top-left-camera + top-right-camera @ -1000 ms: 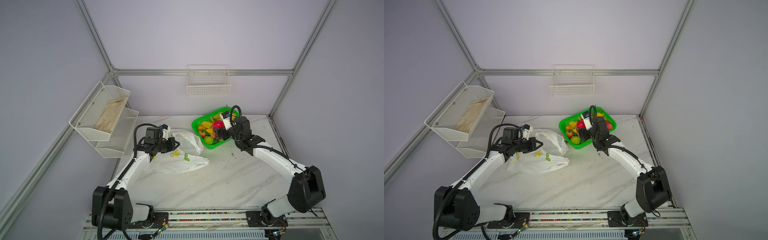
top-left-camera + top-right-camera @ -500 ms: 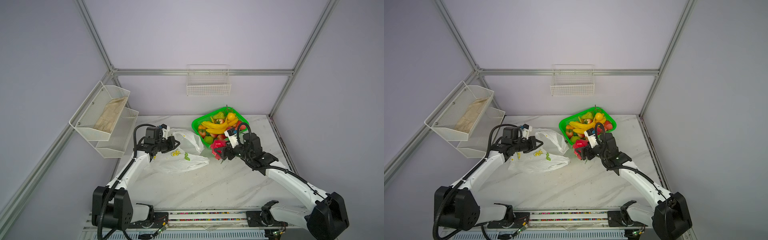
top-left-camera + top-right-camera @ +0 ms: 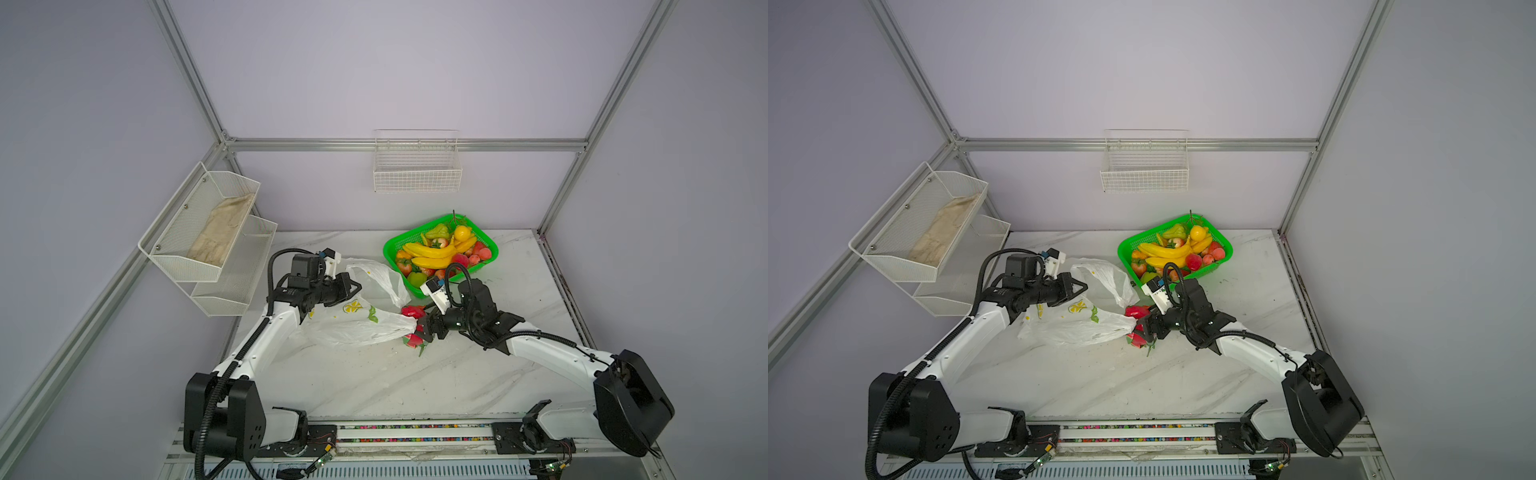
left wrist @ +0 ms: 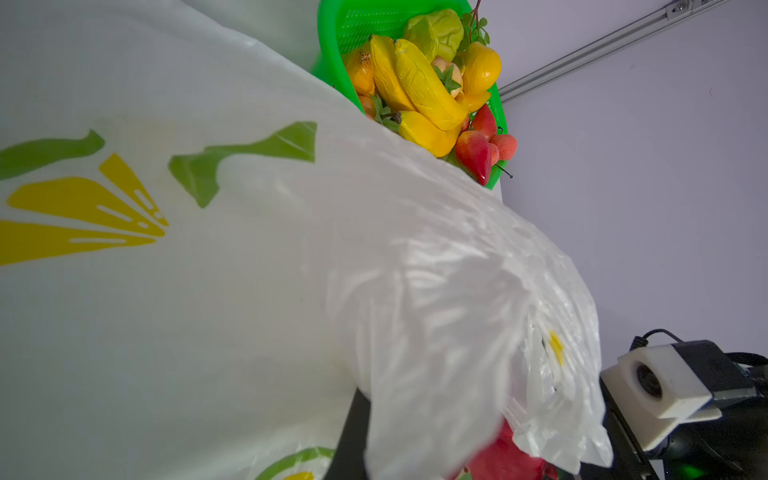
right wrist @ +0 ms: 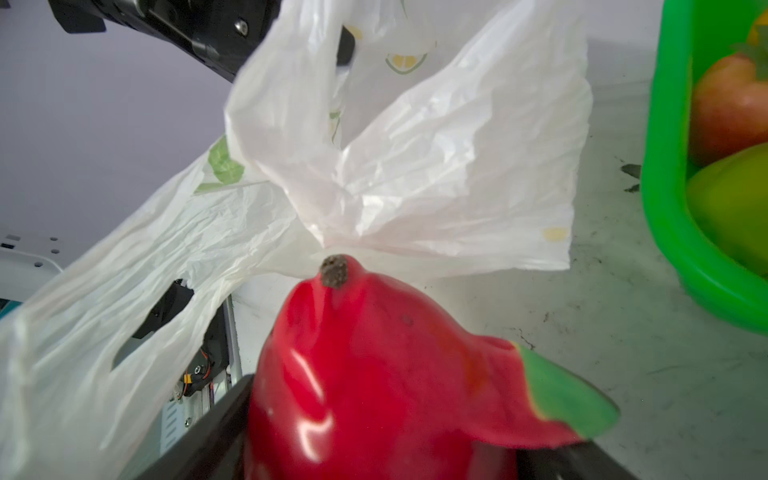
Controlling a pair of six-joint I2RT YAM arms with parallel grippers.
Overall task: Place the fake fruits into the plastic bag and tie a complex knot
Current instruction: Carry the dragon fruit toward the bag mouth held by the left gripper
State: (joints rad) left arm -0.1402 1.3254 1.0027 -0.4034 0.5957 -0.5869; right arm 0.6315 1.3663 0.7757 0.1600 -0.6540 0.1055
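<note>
Sprawling on the table [image 3: 415, 374], the plastic bag [image 3: 353, 328] lies beside the green basket [image 3: 390, 255] of fake fruits [image 3: 432, 251]; the right gripper [image 3: 419, 328] clamps the dragon fruit [image 3: 412, 311] at its mouth, the closed left gripper [image 3: 353, 287] seemingly pinching its rim.

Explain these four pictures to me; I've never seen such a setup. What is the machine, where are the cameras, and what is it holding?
Two white robot arms stand at a marble table. Both top views look down on the whole scene; each wrist view comes from a camera on one arm. The left gripper is pinched shut on a lemon-printed plastic bag, holding its edge up. The right gripper holds a red dragon fruit right beside the bag. More fake fruits fill a green basket farther back.
</note>
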